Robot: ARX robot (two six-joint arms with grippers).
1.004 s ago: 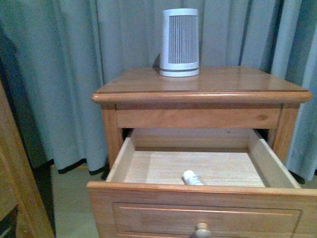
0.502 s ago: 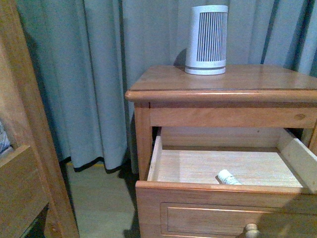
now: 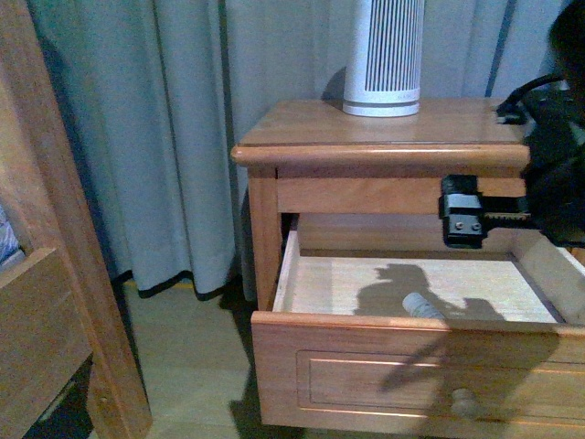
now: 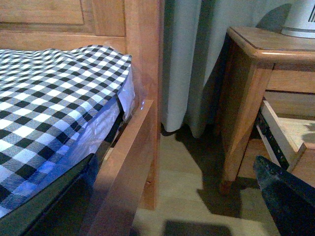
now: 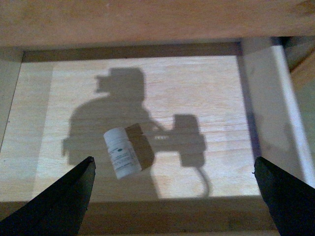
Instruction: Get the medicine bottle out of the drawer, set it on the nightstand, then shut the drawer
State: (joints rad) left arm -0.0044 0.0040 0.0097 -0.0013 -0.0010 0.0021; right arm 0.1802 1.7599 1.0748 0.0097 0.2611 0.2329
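The medicine bottle (image 3: 422,306) is a small white cylinder lying on its side on the pale floor of the open drawer (image 3: 411,366), close behind the front panel. The nightstand (image 3: 384,123) is honey-brown wood. My right arm (image 3: 548,174) hangs over the drawer's right part. In the right wrist view the medicine bottle (image 5: 121,153) lies below and to one side of my open right gripper (image 5: 173,160), with nothing between its fingers (image 5: 69,201). My left gripper (image 4: 167,189) is open over the floor between the bed and the nightstand (image 4: 256,46).
A white slatted device (image 3: 384,55) stands at the back of the nightstand top. A wooden bed frame (image 3: 55,274) with a checkered cover (image 4: 49,98) is on the left. Grey curtains (image 3: 174,137) hang behind. The drawer's knob (image 3: 464,401) sticks out in front.
My right arm has come into view from the right, above the open drawer, and its shadow now falls across the drawer floor and front. The bottle has not moved.
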